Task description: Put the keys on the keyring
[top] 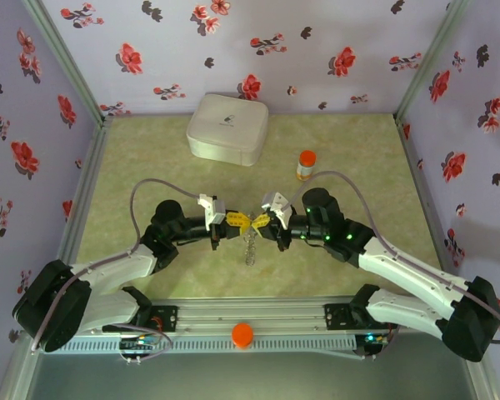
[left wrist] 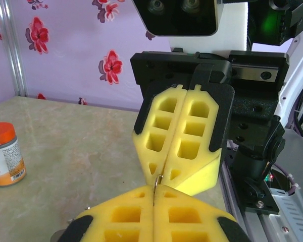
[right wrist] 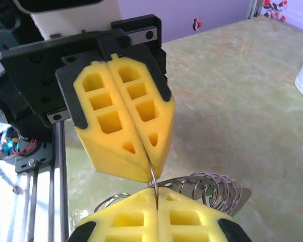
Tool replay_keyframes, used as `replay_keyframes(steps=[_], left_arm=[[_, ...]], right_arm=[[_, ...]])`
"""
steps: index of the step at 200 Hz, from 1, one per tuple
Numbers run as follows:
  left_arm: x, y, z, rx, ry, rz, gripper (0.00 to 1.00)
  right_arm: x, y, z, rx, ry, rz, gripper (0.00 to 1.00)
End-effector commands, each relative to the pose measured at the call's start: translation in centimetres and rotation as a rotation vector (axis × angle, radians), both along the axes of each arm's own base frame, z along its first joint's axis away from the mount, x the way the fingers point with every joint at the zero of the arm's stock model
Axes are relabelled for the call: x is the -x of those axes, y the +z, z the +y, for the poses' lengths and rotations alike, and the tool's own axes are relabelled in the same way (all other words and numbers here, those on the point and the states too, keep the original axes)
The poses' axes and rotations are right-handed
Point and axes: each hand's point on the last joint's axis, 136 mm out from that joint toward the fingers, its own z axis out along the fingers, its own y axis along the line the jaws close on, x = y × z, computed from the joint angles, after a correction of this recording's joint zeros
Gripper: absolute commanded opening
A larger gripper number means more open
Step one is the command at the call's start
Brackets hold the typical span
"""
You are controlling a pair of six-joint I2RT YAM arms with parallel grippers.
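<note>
While left gripper (top: 238,221) and right gripper (top: 259,221) both pinch the keyring (top: 250,247) near the bottle (top: 306,163), we risk uneven pulling slipping it free.

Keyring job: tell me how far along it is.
Done: a chain of metal rings visibly threaded. In hand: left gripper and right gripper, jaws shut tip to tip, pinch a thin wire, likely the keyring. Left: both keys, which I cannot make out.

Left gripper (left wrist: 154,197) at six o'clock and right gripper (left wrist: 161,174) at centre meet tip to tip, yellow foam jaws closed on a thin grey metal keyring (left wrist: 158,180). An orange-capped white bottle (left wrist: 5,154) stands at nine o'clock.
</note>
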Motion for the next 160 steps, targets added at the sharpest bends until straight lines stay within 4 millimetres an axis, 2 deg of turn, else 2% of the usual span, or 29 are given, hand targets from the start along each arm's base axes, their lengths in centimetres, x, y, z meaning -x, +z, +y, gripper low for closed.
replay_keyframes(steps=[1, 24, 38, 89, 112, 160], left_arm=[[0.6, 1.9, 0.1, 0.038, -0.01, -0.108, 0.11], [0.6, 1.3, 0.5, -0.026, 0.014, -0.172, 0.33], [0.7, 0.3, 0.8, -0.103, 0.017, -0.214, 0.38], [0.0, -1.2, 1.3, -0.26, 0.034, -0.254, 0.38], [-0.4, -1.2, 1.3, -0.267, 0.055, -0.254, 0.38], [0.0, -1.4, 1.1, -0.266, 0.021, -0.22, 0.32]], right_arm=[[0.5, 1.8, 0.5, -0.039, 0.046, -0.027, 0.0], [0.4, 1.6, -0.2, 0.029, 0.036, -0.042, 0.0], [0.5, 1.2, -0.6, 0.107, 0.047, -0.045, 0.0], [0.3, -0.2, -1.1, 0.372, 0.087, -0.068, 0.0], [0.8, -0.4, -0.6, 0.425, 0.131, -0.118, 0.0], [1.2, -0.3, 0.7, 0.48, 0.187, -0.149, 0.0]])
